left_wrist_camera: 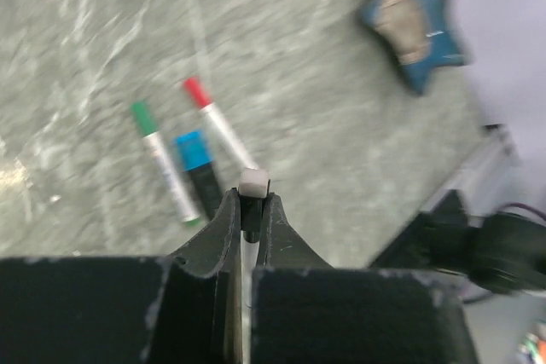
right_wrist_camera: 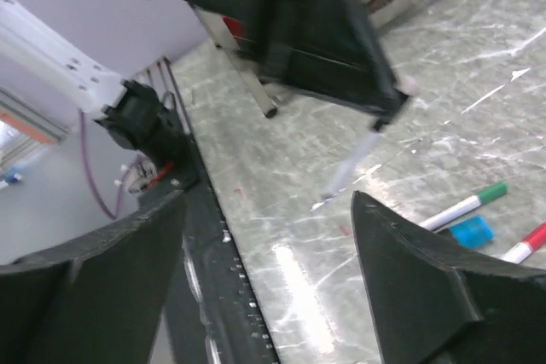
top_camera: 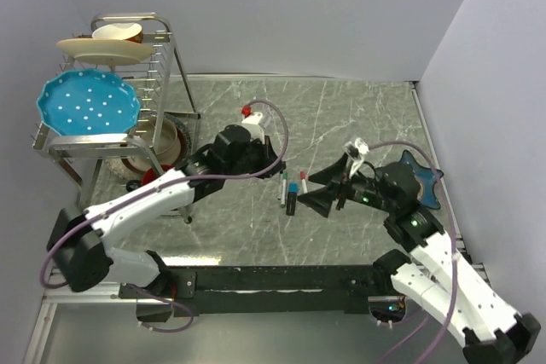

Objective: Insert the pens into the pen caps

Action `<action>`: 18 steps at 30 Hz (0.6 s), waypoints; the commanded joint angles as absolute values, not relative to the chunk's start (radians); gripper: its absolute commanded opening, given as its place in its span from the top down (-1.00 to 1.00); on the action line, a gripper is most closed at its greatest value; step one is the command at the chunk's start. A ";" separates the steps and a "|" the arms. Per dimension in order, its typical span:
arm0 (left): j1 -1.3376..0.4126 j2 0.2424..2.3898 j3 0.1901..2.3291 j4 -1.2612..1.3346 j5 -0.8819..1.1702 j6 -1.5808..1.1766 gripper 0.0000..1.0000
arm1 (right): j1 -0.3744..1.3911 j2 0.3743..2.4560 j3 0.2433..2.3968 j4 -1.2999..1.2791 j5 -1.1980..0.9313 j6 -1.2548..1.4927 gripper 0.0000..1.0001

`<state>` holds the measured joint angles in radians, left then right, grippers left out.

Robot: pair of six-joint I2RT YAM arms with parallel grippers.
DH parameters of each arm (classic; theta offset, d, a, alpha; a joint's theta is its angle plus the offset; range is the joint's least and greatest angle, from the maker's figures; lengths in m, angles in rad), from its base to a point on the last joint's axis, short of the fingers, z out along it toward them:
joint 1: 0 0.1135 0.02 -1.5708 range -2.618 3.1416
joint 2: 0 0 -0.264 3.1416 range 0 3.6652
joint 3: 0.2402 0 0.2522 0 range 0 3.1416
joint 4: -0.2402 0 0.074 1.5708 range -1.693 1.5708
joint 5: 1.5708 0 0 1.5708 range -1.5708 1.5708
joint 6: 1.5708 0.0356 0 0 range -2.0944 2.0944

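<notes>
My left gripper is shut on a thin white pen whose black section and white end stick out past the fingertips. In the right wrist view that pen hangs slanted over the table below the left gripper. On the table lie a green-capped pen, a red-capped pen and a thick black pen with a blue cap. In the top view they lie side by side between the two grippers. My right gripper stands wide open and empty, just right of them.
A metal dish rack holding a blue plate, a cream plate and bowls stands at the back left. One rack leg is near the left arm. A blue star-shaped dish lies at the right, beside the wall.
</notes>
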<state>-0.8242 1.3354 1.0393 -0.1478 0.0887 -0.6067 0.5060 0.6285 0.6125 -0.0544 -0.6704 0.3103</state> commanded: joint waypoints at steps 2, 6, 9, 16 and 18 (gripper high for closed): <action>-0.770 1.489 1.065 -0.161 0.069 -0.597 0.98 | 0.503 0.479 0.592 -0.084 -0.586 0.393 -1.00; -0.736 1.629 1.107 -0.158 0.088 -0.609 0.98 | 0.502 0.453 0.606 -0.136 -0.532 0.413 -1.00; -0.723 1.721 1.138 -0.172 0.083 -0.615 0.98 | 0.503 0.460 0.627 -0.190 -0.474 0.420 -1.00; -0.715 1.853 1.180 -0.193 0.086 -0.618 0.68 | 0.503 0.465 0.683 -0.285 -0.407 0.384 -1.00; -0.712 1.848 1.180 -0.205 0.068 -0.621 0.54 | 0.503 0.453 0.681 -0.288 -0.391 0.390 -1.00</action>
<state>-0.7166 1.8477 1.1378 -0.1894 0.0891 -0.6228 0.5060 0.4725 0.6273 -0.2672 -0.4488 0.3973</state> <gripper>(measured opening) 0.184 0.999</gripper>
